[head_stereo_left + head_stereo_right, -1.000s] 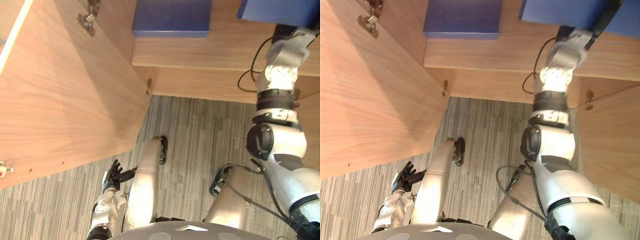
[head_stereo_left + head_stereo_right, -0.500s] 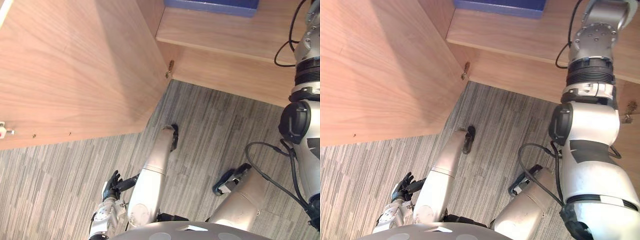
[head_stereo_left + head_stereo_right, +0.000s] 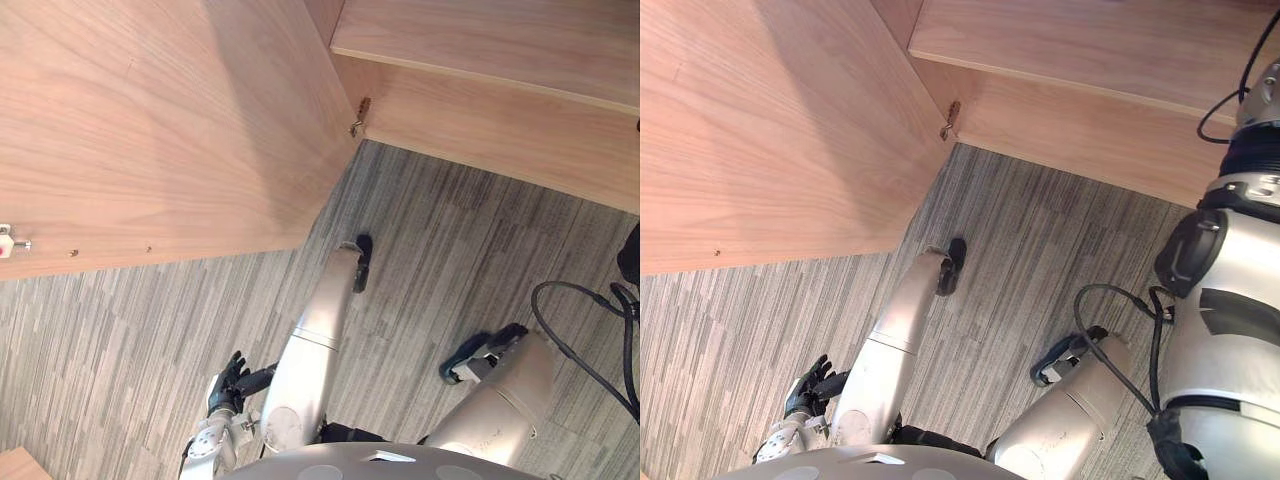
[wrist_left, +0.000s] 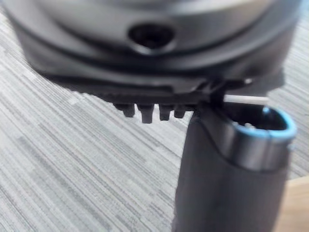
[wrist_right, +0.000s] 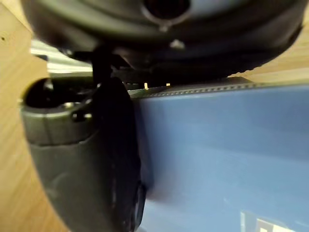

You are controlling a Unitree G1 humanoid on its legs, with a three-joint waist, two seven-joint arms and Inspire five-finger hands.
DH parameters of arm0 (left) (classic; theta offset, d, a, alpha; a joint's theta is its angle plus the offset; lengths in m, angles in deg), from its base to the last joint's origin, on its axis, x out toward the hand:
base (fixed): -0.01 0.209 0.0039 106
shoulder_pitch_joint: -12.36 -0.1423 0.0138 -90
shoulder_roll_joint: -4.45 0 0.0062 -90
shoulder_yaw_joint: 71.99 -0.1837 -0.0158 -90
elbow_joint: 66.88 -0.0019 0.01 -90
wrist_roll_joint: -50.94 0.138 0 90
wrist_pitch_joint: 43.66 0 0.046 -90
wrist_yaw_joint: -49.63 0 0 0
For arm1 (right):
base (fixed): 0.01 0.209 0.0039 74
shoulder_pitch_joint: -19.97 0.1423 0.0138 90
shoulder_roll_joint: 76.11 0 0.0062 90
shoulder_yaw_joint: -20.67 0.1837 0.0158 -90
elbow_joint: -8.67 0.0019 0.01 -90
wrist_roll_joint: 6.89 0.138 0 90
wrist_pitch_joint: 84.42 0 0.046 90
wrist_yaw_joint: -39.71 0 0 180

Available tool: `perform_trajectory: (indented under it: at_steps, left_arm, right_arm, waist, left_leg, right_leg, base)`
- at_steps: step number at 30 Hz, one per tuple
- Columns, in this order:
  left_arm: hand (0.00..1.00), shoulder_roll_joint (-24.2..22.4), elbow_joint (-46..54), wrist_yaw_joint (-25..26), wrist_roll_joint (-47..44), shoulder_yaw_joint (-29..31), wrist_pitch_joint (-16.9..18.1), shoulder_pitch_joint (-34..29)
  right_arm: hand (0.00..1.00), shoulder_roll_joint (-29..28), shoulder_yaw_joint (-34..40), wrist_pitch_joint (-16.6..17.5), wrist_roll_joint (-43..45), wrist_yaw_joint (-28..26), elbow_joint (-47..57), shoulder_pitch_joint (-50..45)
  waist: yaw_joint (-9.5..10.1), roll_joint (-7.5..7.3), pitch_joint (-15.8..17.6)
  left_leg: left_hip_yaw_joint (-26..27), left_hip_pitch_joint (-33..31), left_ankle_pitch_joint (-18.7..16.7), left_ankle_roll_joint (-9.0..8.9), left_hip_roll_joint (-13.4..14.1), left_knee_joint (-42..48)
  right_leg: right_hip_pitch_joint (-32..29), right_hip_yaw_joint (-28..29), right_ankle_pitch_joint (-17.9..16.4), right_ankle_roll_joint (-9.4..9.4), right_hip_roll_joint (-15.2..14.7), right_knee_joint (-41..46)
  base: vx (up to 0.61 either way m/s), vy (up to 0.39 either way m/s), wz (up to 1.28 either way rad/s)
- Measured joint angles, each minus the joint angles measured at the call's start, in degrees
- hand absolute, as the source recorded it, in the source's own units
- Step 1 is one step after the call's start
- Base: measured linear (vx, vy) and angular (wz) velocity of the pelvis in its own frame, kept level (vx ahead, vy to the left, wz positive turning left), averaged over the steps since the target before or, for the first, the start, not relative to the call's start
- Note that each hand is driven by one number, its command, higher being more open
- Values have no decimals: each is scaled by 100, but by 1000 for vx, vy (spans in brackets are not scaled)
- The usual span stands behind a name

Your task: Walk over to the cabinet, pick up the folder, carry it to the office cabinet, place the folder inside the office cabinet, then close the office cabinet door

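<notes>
the whole view of the head camera has slid since a second ago, and this is the camera moving, not the things. the two blue shapes that stood then at the top edge, one on the shelf and one in the raised hand, have passed out beyond it. now the eye views give the open cabinet door (image 3: 150,120), the front edge of the shelf (image 3: 480,40), the hinge (image 3: 358,118) where the door meets the cabinet, and the striped carpet (image 3: 120,340). the right arm (image 3: 1230,300) runs out past the right edge.

the folder (image 5: 227,159) itself is in the right wrist view. its blue face lies under the thumb (image 5: 96,164) of the right hand (image 5: 159,29), which presses flat on it close to the folder's edge, with pale cabinet wood beside. the other fingers are behind the folder, so i judge a pinch grip rather than see all of it. whether the folder already rests on the shelf i cannot tell.

the left hand (image 3: 228,378) hangs low over the carpet, fingers loose and holding nothing (as it did before).

for the task this means the placing step is in hand but not finished — the folder is up at the cabinet, not yet released, and the head no longer watches it, so the release would depend on the wrist view. the door stands wide open — closing it is left.
</notes>
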Motion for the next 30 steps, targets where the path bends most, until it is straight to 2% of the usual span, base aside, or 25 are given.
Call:
perform_trajectory:
  at_steps: [5,6,13,20,30]
  left_arm:
    - [100,13,-41,-4,0,0,-16,0]
    - [100,27,-39,-10,0,0,-46,0]
    - [100,163,-51,-27,0,1,-64,0]
    - [100,164,-87,-42,-2,13,-65,1]
    - [100,164,-267,-65,3,301,-71,2]
  right_arm:
    - [0,0,456,91,0,93,5,-235]
    - [100,0,544,123,0,100,8,-273]
    - [100,0,669,193,0,97,104,-311]
    - [100,1,240,115,-3,-81,324,-309]
    - [100,-6,153,68,-2,-320,351,-293]
  waist:
    - [-60,6,-4]
    - [-67,7,-5]
    - [-85,13,-9]
    - [-101,14,-10]
    - [-107,13,-10]
  left_leg:
    - [32,10,5,4,10,-2]
    - [46,16,6,6,18,-6]
    - [102,61,29,5,56,-85]
    - [137,64,36,16,79,-91]
    - [145,72,39,20,118,-93]
  right_leg:
    - [-27,49,0,0,2,5]
    - [-38,68,0,0,5,5]
    - [-91,130,1,-1,15,-13]
    - [-88,130,2,-1,19,-32]
    - [-80,130,4,-4,51,-46]
  base:
    - [16,38,-2]
    - [19,32,-4]
    - [13,16,-2]
    - [24,39,0]
    - [18,40,-1]
